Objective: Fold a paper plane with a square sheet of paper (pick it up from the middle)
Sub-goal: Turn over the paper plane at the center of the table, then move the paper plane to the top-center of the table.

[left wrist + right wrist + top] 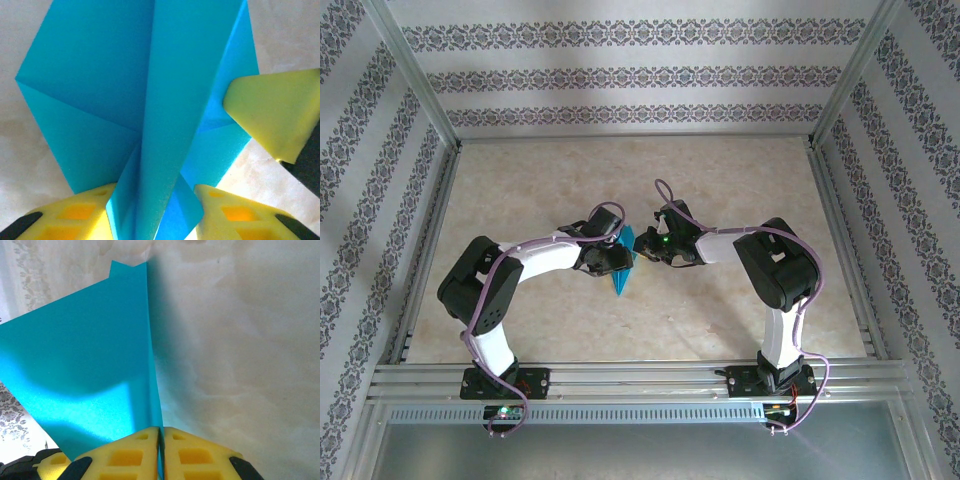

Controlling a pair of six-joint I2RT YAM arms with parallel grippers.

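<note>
The teal sheet of paper [623,264] is folded into a pointed shape with a raised centre crease and hangs over the middle of the table, point toward the near edge. My right gripper [646,250] is shut on one edge of it, pads [135,452] pressed together with the paper [90,365] fanning out to the left. My left gripper [155,215] stands with its jaws apart on either side of the paper's centre ridge [165,125]. The loose flaps reach both yellow fingers [75,212]. One yellow finger of the right gripper [272,112] lies against the paper's right edge.
The beige tabletop [620,180] is ringed by aluminium frame rails [620,372] at the near edge and at both sides. Patterned walls [620,75] close in the back and sides. Both arms bend inward toward the centre.
</note>
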